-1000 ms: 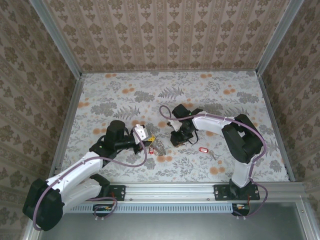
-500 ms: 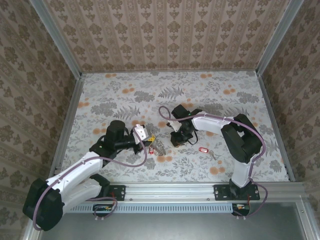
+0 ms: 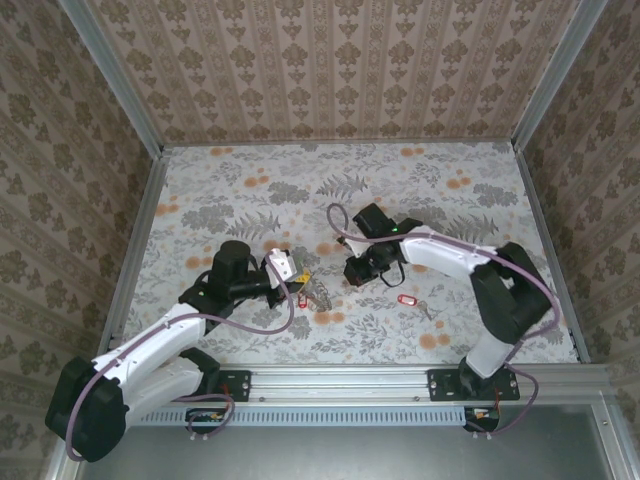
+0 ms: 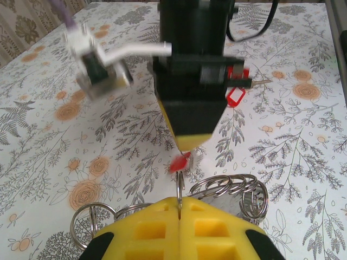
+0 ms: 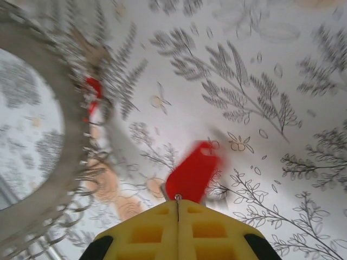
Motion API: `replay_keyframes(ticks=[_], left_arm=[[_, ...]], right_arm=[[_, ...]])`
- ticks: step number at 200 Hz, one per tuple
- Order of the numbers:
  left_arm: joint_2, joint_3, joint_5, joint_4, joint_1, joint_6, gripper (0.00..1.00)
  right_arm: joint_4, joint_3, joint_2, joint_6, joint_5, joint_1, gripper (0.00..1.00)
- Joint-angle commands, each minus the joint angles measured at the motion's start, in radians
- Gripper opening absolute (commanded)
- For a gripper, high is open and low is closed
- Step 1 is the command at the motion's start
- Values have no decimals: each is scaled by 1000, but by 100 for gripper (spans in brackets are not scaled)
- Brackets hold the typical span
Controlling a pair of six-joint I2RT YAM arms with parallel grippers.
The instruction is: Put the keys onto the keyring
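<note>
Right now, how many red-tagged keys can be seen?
3. A loose key lies on the table; a second key sits beside the keyring that the left gripper holds; a third key is pinched by the right gripper. More may be hidden.

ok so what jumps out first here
Two tools face each other mid-table: the left tool pinches the keyring, and the right tool holds a red-tagged key close to it. A spare red key lies on the floral table, right of them.
</note>
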Motion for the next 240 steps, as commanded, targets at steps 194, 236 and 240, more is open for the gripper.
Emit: replay_keyframes(ticks=[194,236,240], left_arm=[[161,122,128,112,-87,-9,0],[177,121,88,152,-102,-32,0],[178,121,85,151,-103,-33,0]], right_arm=[[685,-480,-574,-504,-251,-39,0],[676,-457,-543,-515,-381,-31,0],[674,-454,-541,-516,-389,-31,0]])
